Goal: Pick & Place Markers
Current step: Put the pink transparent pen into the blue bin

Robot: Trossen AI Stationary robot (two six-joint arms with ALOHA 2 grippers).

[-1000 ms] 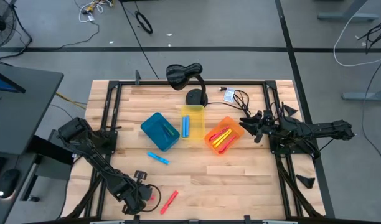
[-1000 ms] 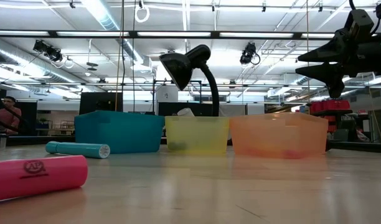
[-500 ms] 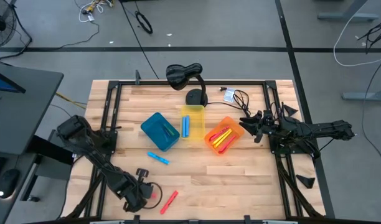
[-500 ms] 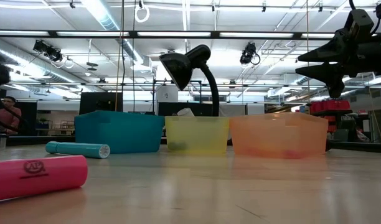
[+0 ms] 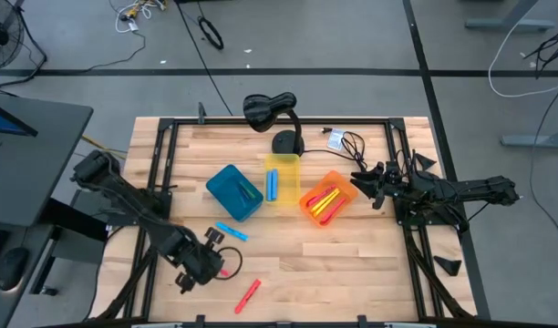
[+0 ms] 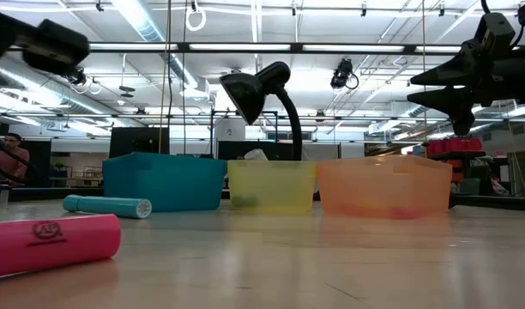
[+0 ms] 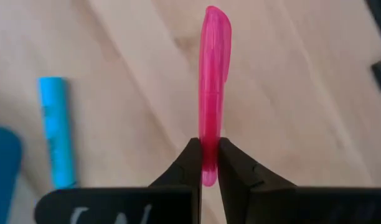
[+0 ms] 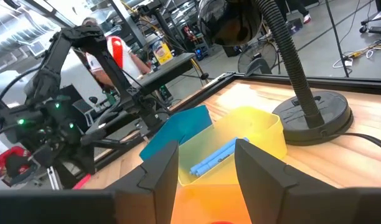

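While clamped in the left end effector (image 7: 208, 163), pink marker (image 7: 213, 81) points straight outward — lengthwise.

Bare table (image 5: 370, 255) lies open in front of the three bins (image 5: 281, 191); the lamp (image 5: 272, 114) blocks behind them.

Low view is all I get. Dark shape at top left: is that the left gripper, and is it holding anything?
Observer: Yes. The left wrist view shows the left gripper shut on a pink marker, gripped by one end, above the table.
Operator: Is that the pink one lying in front of my camera?
Observer: No, a different one. The high view has that red-pink marker lying flat on the table, apart from the gripper.
Operator: Right arm?
Observer: The right gripper is open with nothing between its fingers, waiting beside the orange bin.
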